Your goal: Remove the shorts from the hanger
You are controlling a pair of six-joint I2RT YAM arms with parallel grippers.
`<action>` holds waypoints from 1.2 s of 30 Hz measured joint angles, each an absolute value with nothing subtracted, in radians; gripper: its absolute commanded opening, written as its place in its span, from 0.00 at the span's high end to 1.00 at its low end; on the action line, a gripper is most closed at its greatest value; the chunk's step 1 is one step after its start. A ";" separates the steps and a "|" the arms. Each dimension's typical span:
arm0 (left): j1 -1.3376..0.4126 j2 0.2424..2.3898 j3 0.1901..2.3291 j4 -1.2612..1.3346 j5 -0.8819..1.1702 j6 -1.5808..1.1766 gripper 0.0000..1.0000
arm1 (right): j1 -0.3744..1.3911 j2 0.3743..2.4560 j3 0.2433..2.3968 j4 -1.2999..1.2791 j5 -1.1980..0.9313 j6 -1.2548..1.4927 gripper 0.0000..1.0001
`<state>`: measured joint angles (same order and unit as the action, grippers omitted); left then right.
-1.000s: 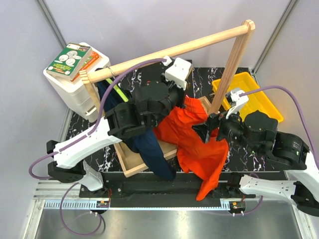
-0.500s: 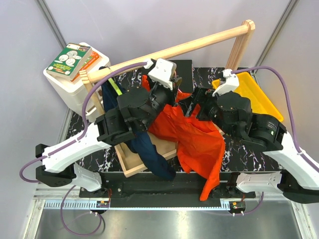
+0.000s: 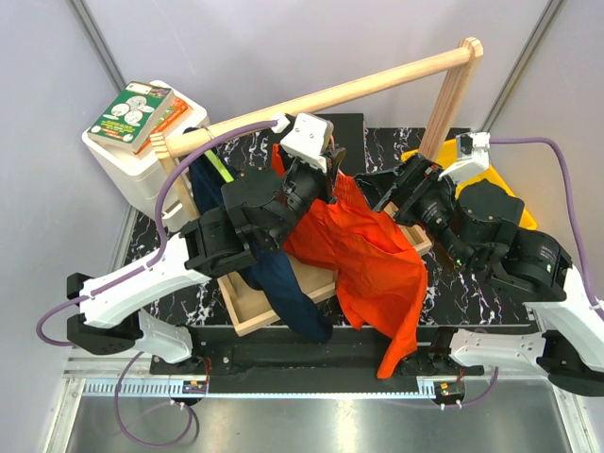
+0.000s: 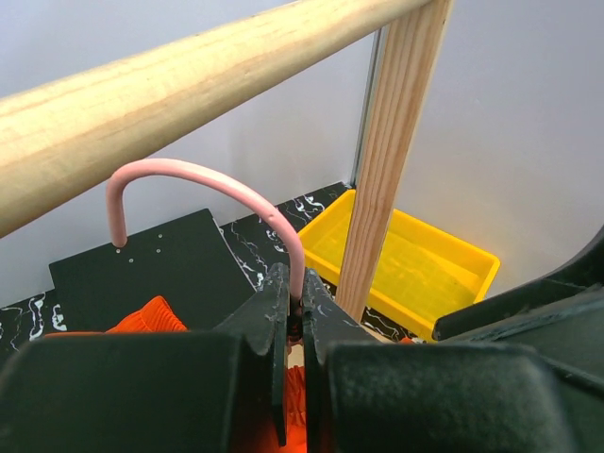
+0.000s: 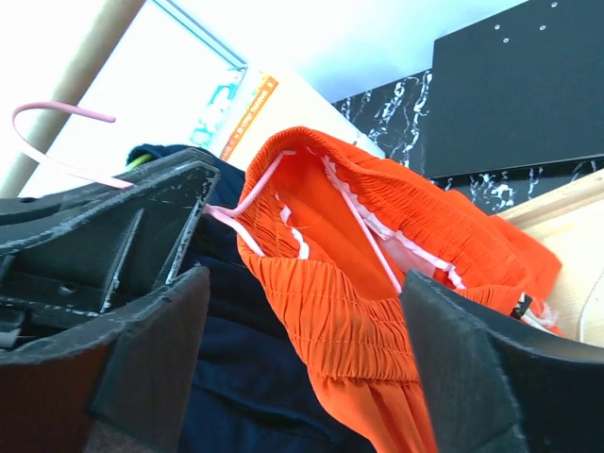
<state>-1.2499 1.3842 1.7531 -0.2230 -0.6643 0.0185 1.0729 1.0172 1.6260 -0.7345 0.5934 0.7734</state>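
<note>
Pinching the hanger (image 4: 203, 179) at its neck, the left gripper (image 4: 294, 283) is clamped tight and holds it just below the rail (image 3: 321, 94), likely so the orange shorts (image 5: 377, 283) hang free to strip. The right gripper (image 5: 302, 349) gapes wide and empty, just right of their waistband. The navy shorts (image 3: 283, 293) hang further left.

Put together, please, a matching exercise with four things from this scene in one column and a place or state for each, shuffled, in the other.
Things:
1. left gripper
2. right gripper
3. orange shorts
4. book

Places or states:
A. open
B. lying on the white drawers
C. shut on the pink hanger
D. waistband hung on the hanger

Pairs: 1-C, 2-A, 3-D, 4-B
</note>
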 measured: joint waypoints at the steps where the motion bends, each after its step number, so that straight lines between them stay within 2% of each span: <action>1: -1.250 1.384 1.753 -0.223 -0.664 0.019 1.00 | 1.073 1.014 1.621 -0.727 0.593 0.780 0.18; 3: -1.250 1.384 1.753 -0.223 -0.665 0.019 1.00 | 1.073 1.013 1.619 -0.720 0.593 0.788 0.22; 5: -1.250 1.384 1.753 -0.223 -0.665 0.019 1.00 | 1.073 1.018 1.619 -0.712 0.592 0.794 0.30; 10: -1.252 1.384 1.753 -0.223 -0.667 0.019 1.00 | 1.073 1.046 1.616 -0.699 0.590 0.803 0.38; 12: -1.252 1.384 1.753 -0.223 -0.668 0.019 1.00 | 1.073 1.055 1.615 -0.699 0.587 0.802 0.53; 15: -1.252 1.384 1.753 -0.222 -0.673 0.019 1.00 | 1.073 1.058 1.615 -0.699 0.584 0.797 0.67; 17: -1.253 1.384 1.753 -0.222 -0.678 0.019 1.00 | 1.073 1.056 1.612 -0.695 0.583 0.796 0.69; 21: -1.254 1.384 1.748 -0.223 -0.696 0.019 1.00 | 1.073 1.046 1.598 -0.679 0.583 0.786 1.00; 27: -1.260 1.384 1.723 -0.191 -0.761 0.019 1.00 | 1.073 1.012 1.563 -0.674 0.565 0.749 1.00; 36: -1.280 1.385 1.675 -0.073 -0.884 0.077 1.00 | 1.070 0.849 1.411 -0.638 0.368 0.578 1.00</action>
<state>-1.2804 1.3846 1.6749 -0.0727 -0.8845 0.0772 1.0702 0.8486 1.4113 -0.6384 0.3679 0.5777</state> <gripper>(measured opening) 0.041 0.022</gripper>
